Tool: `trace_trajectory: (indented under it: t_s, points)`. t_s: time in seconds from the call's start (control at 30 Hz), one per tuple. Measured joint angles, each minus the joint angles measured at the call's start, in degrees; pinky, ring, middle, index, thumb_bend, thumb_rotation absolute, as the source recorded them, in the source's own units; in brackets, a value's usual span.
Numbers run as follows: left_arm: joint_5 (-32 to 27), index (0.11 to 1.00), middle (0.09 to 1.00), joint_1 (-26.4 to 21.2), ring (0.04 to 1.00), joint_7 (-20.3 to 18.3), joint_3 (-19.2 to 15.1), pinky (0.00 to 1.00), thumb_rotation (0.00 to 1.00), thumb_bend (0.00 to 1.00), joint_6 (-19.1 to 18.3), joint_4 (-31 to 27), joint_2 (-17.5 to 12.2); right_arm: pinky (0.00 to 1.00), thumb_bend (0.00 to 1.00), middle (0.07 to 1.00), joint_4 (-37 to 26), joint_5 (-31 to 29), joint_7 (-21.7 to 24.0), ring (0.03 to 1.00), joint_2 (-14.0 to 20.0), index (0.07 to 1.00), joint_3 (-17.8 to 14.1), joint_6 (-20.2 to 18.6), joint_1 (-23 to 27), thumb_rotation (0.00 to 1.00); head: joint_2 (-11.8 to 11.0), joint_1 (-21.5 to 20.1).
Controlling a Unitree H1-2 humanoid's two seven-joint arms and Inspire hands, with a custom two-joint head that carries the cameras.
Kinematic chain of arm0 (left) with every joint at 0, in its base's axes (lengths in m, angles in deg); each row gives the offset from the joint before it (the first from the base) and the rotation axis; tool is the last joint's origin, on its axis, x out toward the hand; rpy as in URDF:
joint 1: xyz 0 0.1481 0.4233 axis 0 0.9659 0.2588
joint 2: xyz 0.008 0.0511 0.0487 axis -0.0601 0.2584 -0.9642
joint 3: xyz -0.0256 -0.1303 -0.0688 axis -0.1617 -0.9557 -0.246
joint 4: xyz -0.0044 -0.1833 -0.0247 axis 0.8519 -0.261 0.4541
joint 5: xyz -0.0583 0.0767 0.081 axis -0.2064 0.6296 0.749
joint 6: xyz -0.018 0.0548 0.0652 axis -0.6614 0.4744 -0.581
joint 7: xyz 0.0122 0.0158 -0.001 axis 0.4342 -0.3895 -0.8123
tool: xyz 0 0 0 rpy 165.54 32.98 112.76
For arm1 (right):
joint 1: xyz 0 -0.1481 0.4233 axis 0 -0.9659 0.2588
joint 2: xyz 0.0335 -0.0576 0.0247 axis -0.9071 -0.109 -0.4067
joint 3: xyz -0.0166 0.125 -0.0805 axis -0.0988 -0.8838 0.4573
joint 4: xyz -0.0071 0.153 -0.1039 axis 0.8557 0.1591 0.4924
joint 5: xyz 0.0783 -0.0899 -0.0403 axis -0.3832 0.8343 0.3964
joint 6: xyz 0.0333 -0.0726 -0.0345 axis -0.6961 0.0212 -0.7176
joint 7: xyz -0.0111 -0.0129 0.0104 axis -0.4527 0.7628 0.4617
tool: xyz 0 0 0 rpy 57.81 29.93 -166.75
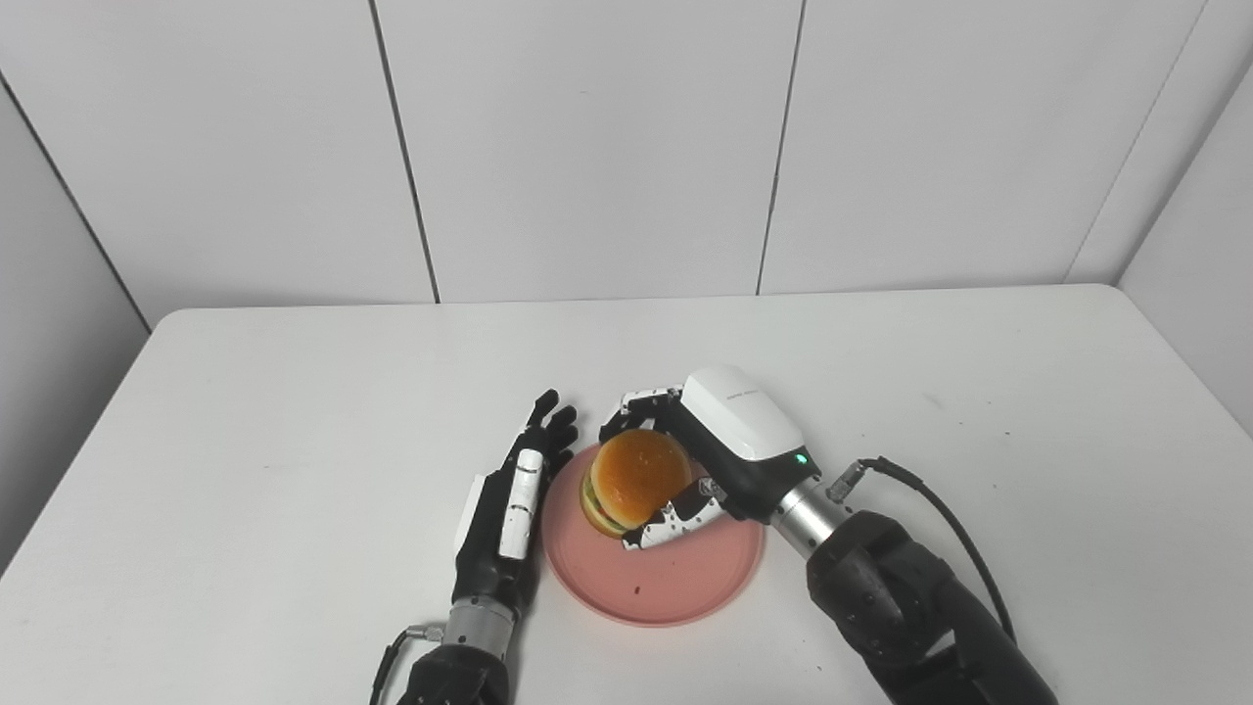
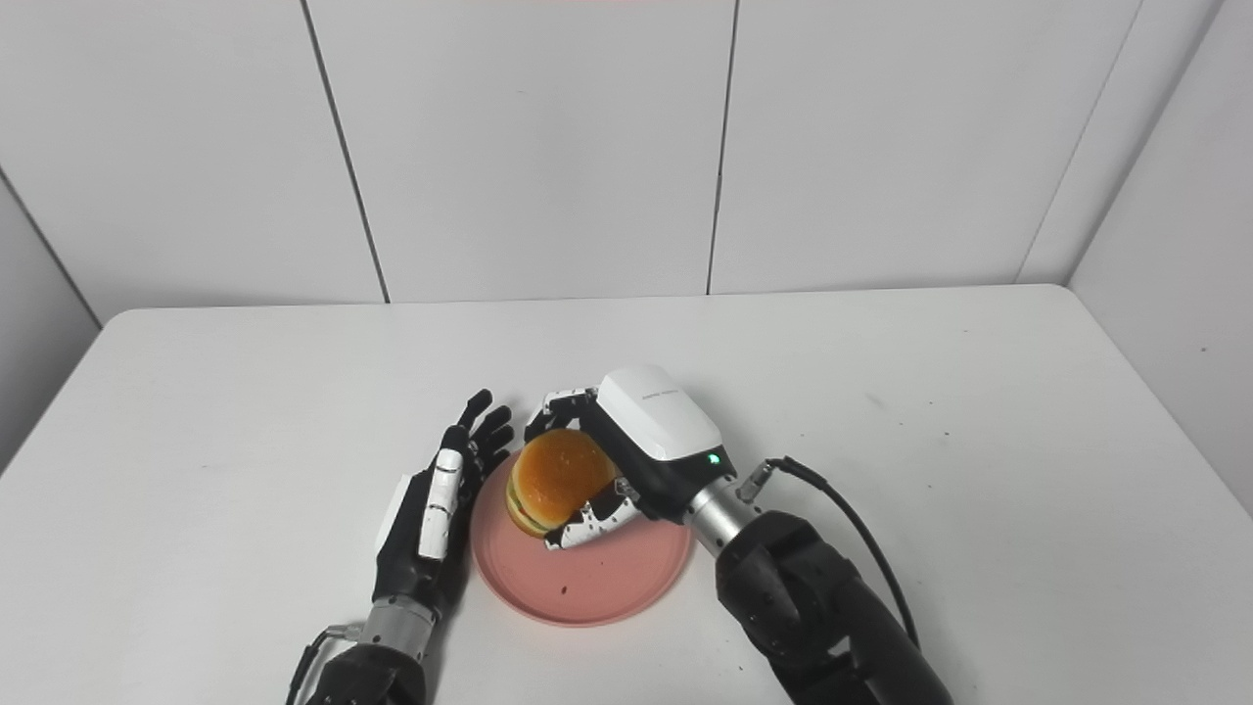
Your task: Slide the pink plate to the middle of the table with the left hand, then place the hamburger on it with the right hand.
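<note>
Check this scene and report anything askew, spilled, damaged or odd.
The hamburger sits tilted in the right hand over the far part of the plate, not yet flat on it. A small dark speck lies on the plate. The left hand rests open beside the rim. Nothing is spilled or broken.

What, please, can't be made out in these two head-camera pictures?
- Underside of the orange-bun hamburger, both views: whether it rests on the round pink plate is hidden by the right hand.
- Plate's left rim, both views: contact with the open left hand unclear.
- Dark speck on the plate: too small.
</note>
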Motion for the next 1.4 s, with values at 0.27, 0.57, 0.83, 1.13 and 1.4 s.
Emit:
trace_trajectory:
  t_s: [0.27,0.57,0.83,1.13,1.4]
  points:
    - [0.0,0.917,0.919,0.0,0.931,0.2,0.0,0.95,1.0,0.6,0.0,0.0,0.4,0.25,0.51,0.437,2.6,3.1,0.1,0.387,2.0,0.518,1.6,3.5,0.1,0.0,0.2,-0.2]
    - [0.0,0.925,0.924,0.0,0.931,0.1,0.1,0.95,1.0,0.6,0.1,0.2,0.4,0.45,0.51,0.45,3.4,4.3,0.2,0.424,2.5,0.537,1.1,4.3,0.4,0.0,0.3,-0.3]
    - [0.0,0.922,0.926,0.0,0.932,0.1,0.3,0.94,1.0,0.59,0.1,0.2,0.3,0.63,0.57,0.681,3.4,1.9,1.5,0.662,3.8,0.647,1.0,6.6,0.5,0.34,0.4,-0.4]
    - [1.1,0.93,0.93,0.0,0.946,0.1,0.6,0.95,1.0,0.57,0.2,0.3,0.2,0.87,0.73,0.915,1.3,-0.7,10.6,0.888,6.1,0.923,1.5,6.8,0.8,0.74,0.4,-0.4]
    - [1.2,0.917,0.921,0.0,0.933,0.1,0.8,0.96,1.0,0.57,-0.1,-0.1,0.1,0.95,0.77,0.974,0.7,-0.5,17.0,0.947,6.4,0.974,1.9,6.5,1.3,0.81,0.5,-0.5]
